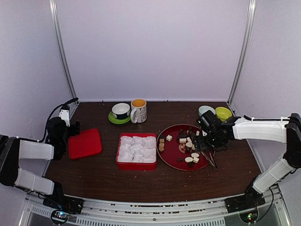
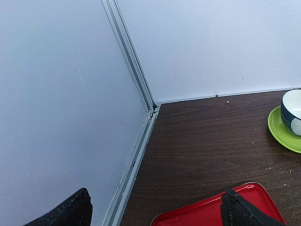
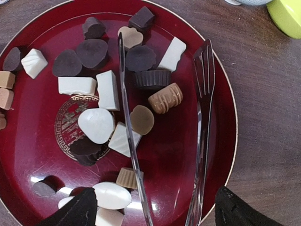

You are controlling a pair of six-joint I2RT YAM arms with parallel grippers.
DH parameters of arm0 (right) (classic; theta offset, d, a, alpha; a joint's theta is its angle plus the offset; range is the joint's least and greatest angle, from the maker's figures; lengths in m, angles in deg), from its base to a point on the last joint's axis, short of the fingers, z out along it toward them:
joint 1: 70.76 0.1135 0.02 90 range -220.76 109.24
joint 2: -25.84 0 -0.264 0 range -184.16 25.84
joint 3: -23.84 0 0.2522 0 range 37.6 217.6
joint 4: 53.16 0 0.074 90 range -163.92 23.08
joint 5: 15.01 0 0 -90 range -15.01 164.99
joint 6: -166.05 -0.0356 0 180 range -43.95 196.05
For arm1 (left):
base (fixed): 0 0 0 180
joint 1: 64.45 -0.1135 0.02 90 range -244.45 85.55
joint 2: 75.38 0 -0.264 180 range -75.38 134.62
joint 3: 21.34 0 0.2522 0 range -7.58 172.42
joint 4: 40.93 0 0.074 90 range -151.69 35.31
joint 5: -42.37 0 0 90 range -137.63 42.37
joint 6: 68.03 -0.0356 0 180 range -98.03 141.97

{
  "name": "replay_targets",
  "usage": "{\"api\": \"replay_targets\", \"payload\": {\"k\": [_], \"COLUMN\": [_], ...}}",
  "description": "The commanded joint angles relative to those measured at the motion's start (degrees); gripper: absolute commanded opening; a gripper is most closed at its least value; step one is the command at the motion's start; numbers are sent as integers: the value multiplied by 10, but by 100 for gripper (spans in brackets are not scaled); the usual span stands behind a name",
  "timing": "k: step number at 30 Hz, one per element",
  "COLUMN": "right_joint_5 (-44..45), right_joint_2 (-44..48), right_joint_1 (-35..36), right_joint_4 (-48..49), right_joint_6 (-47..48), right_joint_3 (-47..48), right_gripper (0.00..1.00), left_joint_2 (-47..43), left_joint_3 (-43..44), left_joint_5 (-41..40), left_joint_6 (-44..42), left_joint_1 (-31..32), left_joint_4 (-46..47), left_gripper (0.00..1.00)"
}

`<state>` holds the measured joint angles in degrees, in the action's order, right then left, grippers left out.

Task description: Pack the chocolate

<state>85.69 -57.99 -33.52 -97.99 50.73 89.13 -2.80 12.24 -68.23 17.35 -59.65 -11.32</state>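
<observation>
Right wrist view: the chocolate (image 3: 108, 89) lies loose on a red plate (image 3: 218, 141), with dark, tan and cream pieces crowded from the plate's middle out to the rim on the left of that view. The strip by the opposite rim is bare.
Tongs: metal tongs (image 3: 203, 117) lie across the plate, one arm threading between the pieces and the other over the bare strip.
Right gripper: the right gripper (image 3: 155, 212) hangs over the plate with its jaws spread wide. They straddle both tong arms, clear of each, and hold nothing.
Left gripper: the left gripper (image 2: 157, 209) has its jaws fully apart and empty, above a red lid (image 2: 202, 214) near the far left corner of the table (image 2: 211, 141).
Plate position: it sits toward the table's right edge, just beside the red box (image 1: 136, 165) of white paper cups (image 1: 137, 148).
Handling: the pieces look small, light and hard. Their smooth faces would likely slip, the thin rounds could chip, and any piece might smear under pressure.
Where to hold: probably across two flat opposite sides of a cube or block, one piece at a time. The separate cubes at the rim look easiest, and the low domes offer little purchase.
</observation>
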Motion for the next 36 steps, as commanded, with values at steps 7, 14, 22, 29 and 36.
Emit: {"api": "replay_targets", "payload": {"k": [7,14,22,29,36], "right_joint_5": [7,-15,-31,-35,-18], "right_joint_2": [-53,-79,-90,-96,-84], "right_joint_1": [-26,-35,-37,-37,-37], "right_joint_4": [12,44,65,82,97], "right_joint_6": [-24,-27,-21,-19,-16], "right_joint_3": [18,5,1,-8,-21], "right_gripper": [80,69,60,59,50], "left_joint_2": [52,59,91,89,89], "left_joint_3": [-15,-2,-26,-25,-25], "left_joint_5": [58,86,142,140,141], "left_joint_6": [-13,-3,0,1,1], "left_joint_1": [-11,-28,-48,-48,-48], "left_joint_4": [129,108,182,178,177], "left_gripper": [98,98,98,98,98]}}
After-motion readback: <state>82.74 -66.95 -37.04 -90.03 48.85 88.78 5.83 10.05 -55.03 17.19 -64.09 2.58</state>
